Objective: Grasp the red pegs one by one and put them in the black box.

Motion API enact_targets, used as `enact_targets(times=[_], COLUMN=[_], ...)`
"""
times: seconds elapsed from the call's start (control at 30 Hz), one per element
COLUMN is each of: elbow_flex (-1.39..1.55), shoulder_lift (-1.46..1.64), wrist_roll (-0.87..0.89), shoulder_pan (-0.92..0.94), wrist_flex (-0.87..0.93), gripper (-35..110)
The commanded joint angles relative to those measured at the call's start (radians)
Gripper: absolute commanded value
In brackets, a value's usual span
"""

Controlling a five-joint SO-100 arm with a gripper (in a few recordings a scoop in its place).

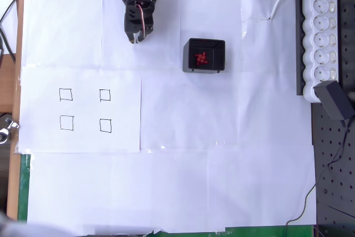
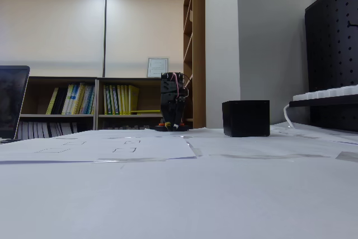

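From overhead I see my claw (image 1: 136, 38) near the top edge of the white paper (image 1: 222, 181) (fingers apparently slightly apart, holding nothing), open paper all around it, while the red pegs (image 1: 201, 58) lie clustered inside the black box (image 1: 204, 69) to its right.

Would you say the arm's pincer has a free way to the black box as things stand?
Probably yes. In the overhead view the pincer sits left of the black box, with bare white paper between them, and the box is open on top, the red pegs lying inside.
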Motion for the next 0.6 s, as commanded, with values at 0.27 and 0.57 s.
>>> enact_targets(times=[0.27, 0.57], elbow_flex=[-0.044, -0.044], shoulder_lift=[-0.158, -0.204], wrist_roll=[-0.055, -0.091], shoulder_pan=[-0.037, -0.006], wrist_flex=[0.196, 0.221], gripper=[0, 0])
